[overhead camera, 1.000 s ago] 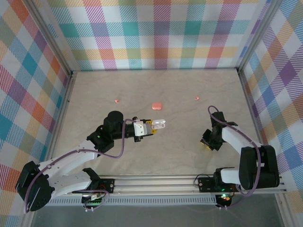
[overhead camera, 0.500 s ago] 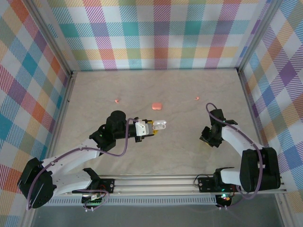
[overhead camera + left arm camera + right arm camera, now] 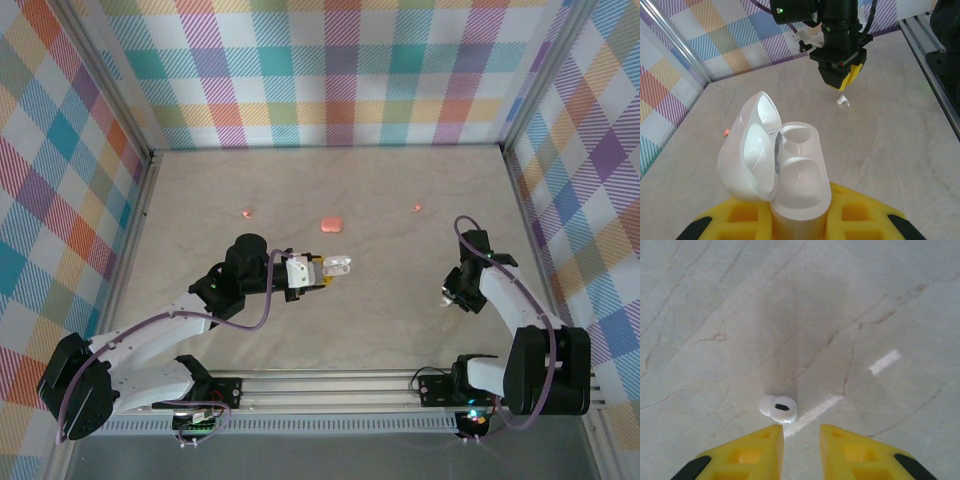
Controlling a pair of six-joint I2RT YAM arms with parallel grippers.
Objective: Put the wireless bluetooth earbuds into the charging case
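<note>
My left gripper (image 3: 325, 268) (image 3: 800, 212) is shut on a white rounded case (image 3: 338, 264) (image 3: 790, 170), held upright with its lid open and two hollow sockets showing. My right gripper (image 3: 452, 295) (image 3: 842, 75) (image 3: 801, 440) hangs open just over the table. A white earbud (image 3: 780, 408) (image 3: 842, 100) lies right in front of its left fingertip, outside the gap. The salmon-pink charging case (image 3: 331, 223) sits shut at the back middle. Two pink earbuds lie apart on the table, one at the left (image 3: 247, 212) and one at the right (image 3: 417, 208) (image 3: 726, 132).
Plaid walls enclose the marble-patterned table (image 3: 380, 300) on three sides. An aluminium rail (image 3: 400, 385) runs along the near edge by the arm bases. A pale strip of light (image 3: 885, 361) crosses the surface ahead of the right gripper.
The right arm has swung to the right and its gripper now hovers over the white earbud. The left gripper shifted slightly, then held still with the white case.
</note>
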